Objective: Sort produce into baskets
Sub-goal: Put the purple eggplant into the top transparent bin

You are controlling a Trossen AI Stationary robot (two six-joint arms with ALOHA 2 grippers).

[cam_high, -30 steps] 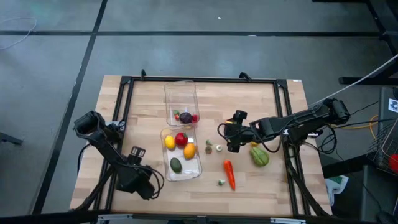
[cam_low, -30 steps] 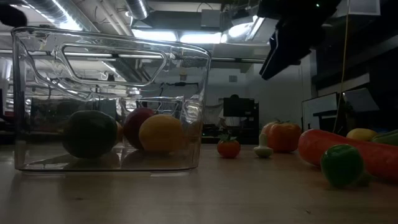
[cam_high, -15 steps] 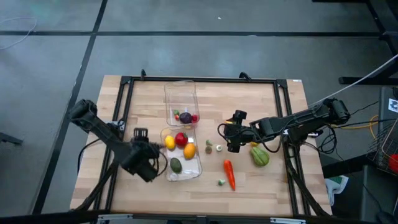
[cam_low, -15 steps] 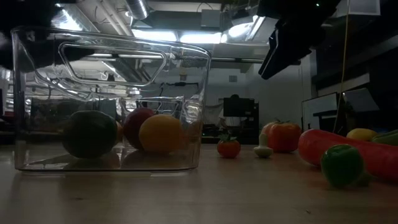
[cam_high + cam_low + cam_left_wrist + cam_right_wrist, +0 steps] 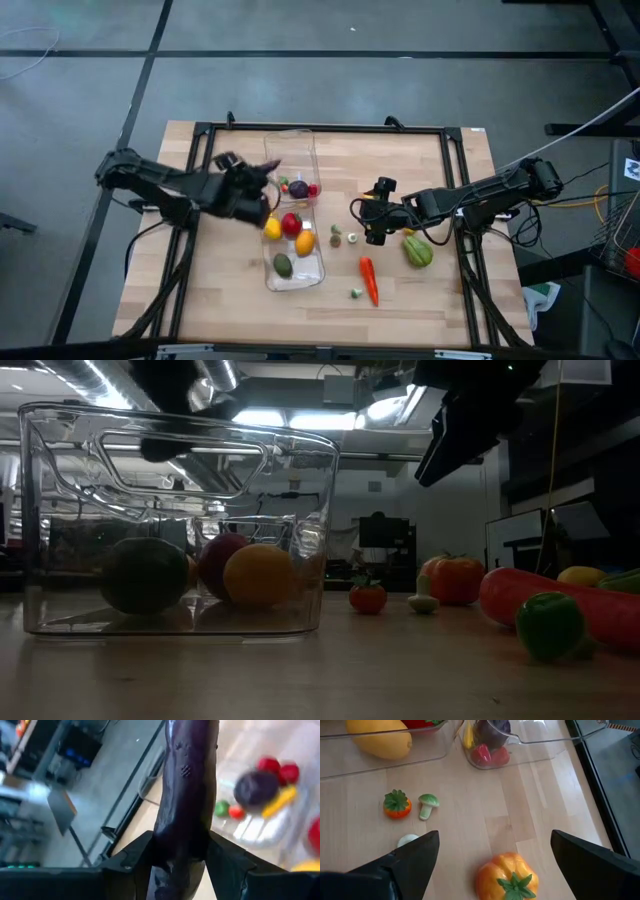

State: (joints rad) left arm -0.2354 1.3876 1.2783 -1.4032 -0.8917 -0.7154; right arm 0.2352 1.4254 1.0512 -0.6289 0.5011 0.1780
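Long purple aubergine (image 5: 187, 795) clamped between the two dark fingers (image 5: 131, 865) of the left gripper (image 5: 252, 190), raised beside the left wall of the far basket (image 5: 290, 148), near the middle of the desk (image 5: 420, 300). Inside the far basket: a round purple piece (image 5: 298, 188), small red pieces (image 5: 313, 190) and a green one. Near basket (image 5: 300, 275) just in front, toward the near edge, with a yellow lemon (image 5: 272, 228), a red fruit (image 5: 291, 223), an orange piece (image 5: 305, 241) and a green avocado (image 5: 283, 265). Loose on the desk right of the baskets: carrot (image 5: 369, 280), small mushroom (image 5: 427, 805), tiny tomato (image 5: 397, 804), orange pepper (image 5: 507, 877), green vegetable (image 5: 417, 250). Right gripper (image 5: 372, 222) above the orange pepper, jaws wide apart, holding nothing. No readable writing or labels anywhere.
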